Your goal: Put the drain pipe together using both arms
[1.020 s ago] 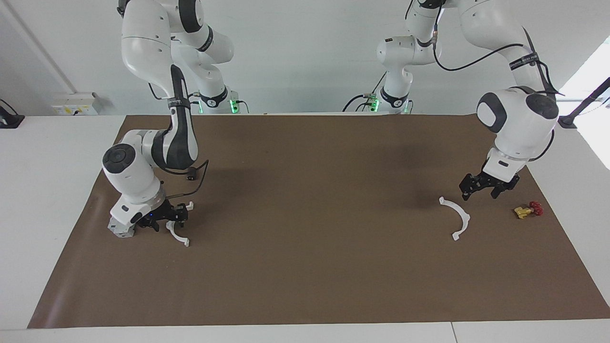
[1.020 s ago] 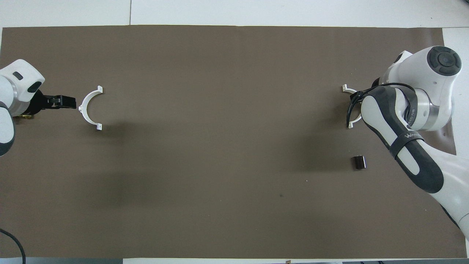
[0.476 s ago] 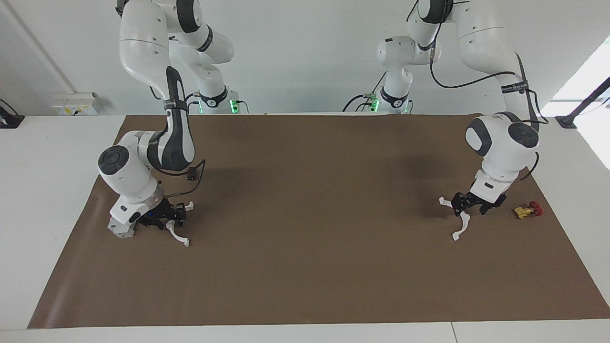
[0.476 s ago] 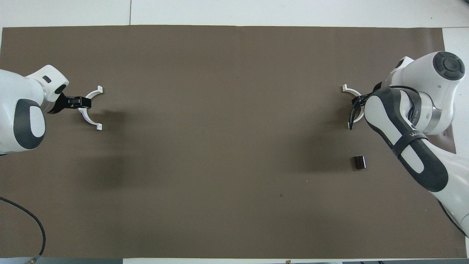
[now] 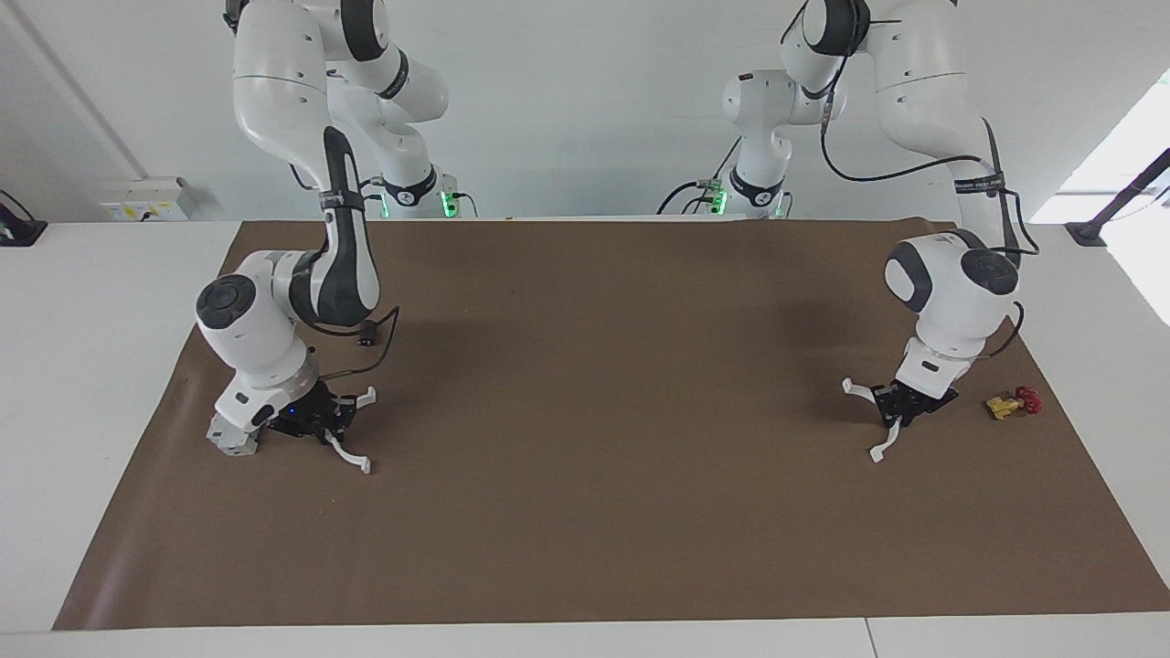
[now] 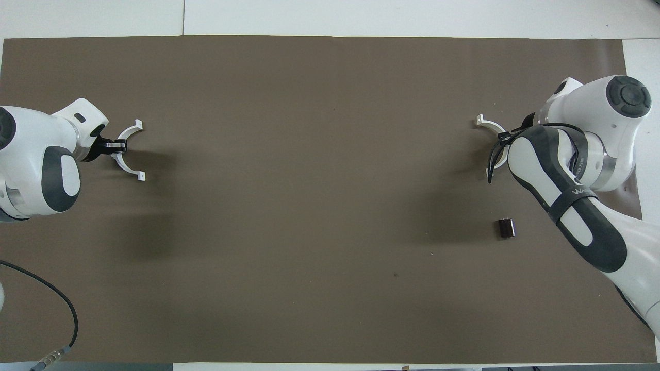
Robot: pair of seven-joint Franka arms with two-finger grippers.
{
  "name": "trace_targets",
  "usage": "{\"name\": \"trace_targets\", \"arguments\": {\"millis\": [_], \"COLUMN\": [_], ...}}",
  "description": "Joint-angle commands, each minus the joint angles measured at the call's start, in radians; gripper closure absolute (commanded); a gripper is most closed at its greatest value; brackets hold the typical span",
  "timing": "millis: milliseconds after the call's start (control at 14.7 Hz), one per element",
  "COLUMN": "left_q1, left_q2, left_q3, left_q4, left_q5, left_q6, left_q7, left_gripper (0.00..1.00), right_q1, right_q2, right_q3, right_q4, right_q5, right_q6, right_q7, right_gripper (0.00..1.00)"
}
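Observation:
The drain pipe is in two white half-circle arcs, far apart on the brown mat [image 5: 585, 411]. My left gripper [image 5: 900, 413] is shut on the middle of one arc [image 5: 885, 443] at the left arm's end of the table. The overhead view shows this gripper [image 6: 117, 146] pinching that arc [image 6: 126, 166] at its curve. My right gripper [image 5: 331, 427] is down at the mat, shut on the other arc [image 5: 352, 457] at the right arm's end. From overhead the right forearm hides that gripper, and only parts of its arc [image 6: 490, 125] show.
A grey boxy block [image 5: 233, 440] sits right beside the right wrist. A small yellow valve with a red knob [image 5: 1013, 402] lies close to the left gripper. A small dark piece [image 6: 506, 228] lies on the mat nearer to the robots than the right arc.
My left gripper came down from above the mat onto its arc and closed on it. My right gripper closed on its arc, which shifted slightly.

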Motion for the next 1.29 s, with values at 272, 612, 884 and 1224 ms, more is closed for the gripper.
{"name": "trace_targets", "arguments": {"millis": [272, 612, 884, 1224], "left_q1": [-0.012, -0.034, -0.058, -0.202], "left_q2": [-0.051, -0.126, -0.177, -0.176], "left_q3": [0.004, 0.004, 0.004, 0.004], "left_q4": [-0.009, 0.027, 0.032, 0.046], "left_q5": [0.0, 0.0, 0.002, 0.011], "left_q6": [-0.051, -0.196, -0.258, -0.265], "left_q7": [-0.03, -0.035, -0.036, -0.185], "left_gripper": [1.0, 1.0, 1.0, 1.0], "right_q1": [0.344, 0.532, 0.564, 0.594], "right_q2": [0.079, 0.14, 0.177, 0.22], "right_q3": [0.011, 0.011, 0.013, 0.013], "right_q4": [0.368, 0.361, 0.341, 0.335], "right_q5": [0.003, -0.004, -0.009, -0.044], "right_q6": [-0.335, -0.185, -0.156, -0.122], "right_q7": [0.457, 0.669, 0.665, 0.656], "right_gripper": [0.91, 0.91, 0.91, 0.9]}}
